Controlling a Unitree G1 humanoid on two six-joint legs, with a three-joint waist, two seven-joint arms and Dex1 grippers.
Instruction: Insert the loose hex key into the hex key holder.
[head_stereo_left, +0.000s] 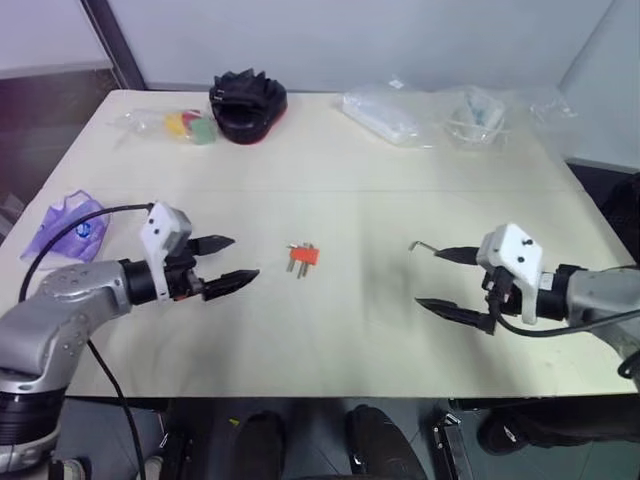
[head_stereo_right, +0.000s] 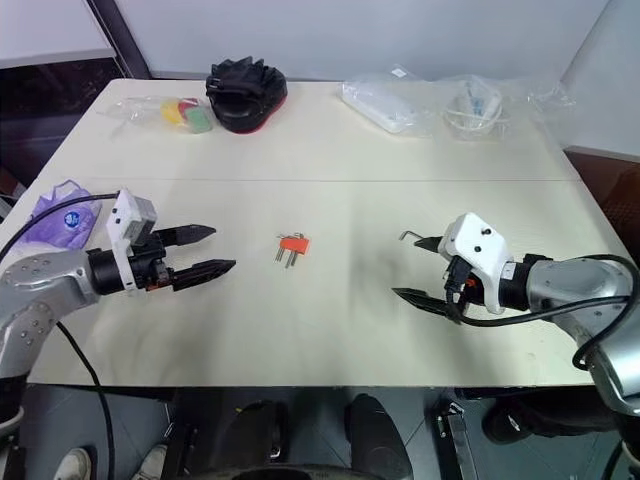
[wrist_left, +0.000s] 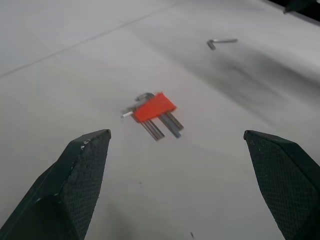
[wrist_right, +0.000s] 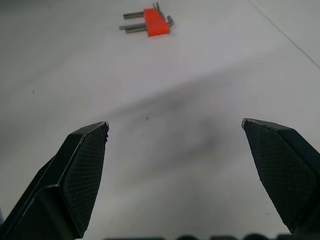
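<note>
Near the right gripper (head_stereo_left: 452, 283), on the bare worktop (head_stereo_left: 350, 150), lay the loose hex key (head_stereo_left: 421, 245), flat, short bent end pointing toward the middle, its long end running under or just beside the upper finger tip; contact could not be told. Well apart from it toward the centre sat the hex key holder (head_stereo_left: 304, 256), red-orange block lying flat with its short dark keys sticking out toward the robot. Both likely left in open space so either arm could reach them.

Right gripper fingers (wrist_right: 80, 170) stood spread wide with nothing between them, aimed inward at the holder, seemingly ready to pick the key. Left gripper (head_stereo_left: 226, 262) mirrored it on the other side, fingers (wrist_left: 75, 180) also wide apart and empty, holder framed between them but not touched; probably meant to steady the block. No step of the insertion done yet.

Further out, at the far edge: a black round object with a red rim (head_stereo_left: 247, 104), a clear bag with coloured pieces inside (head_stereo_left: 185, 125), and crinkled clear plastic wrapping (head_stereo_left: 385, 115) with another clear bag holding something whitish (head_stereo_left: 478, 115), contents too small to name. At the left edge, a purple bag (head_stereo_left: 70, 222) holding a blue-labelled item.
</note>
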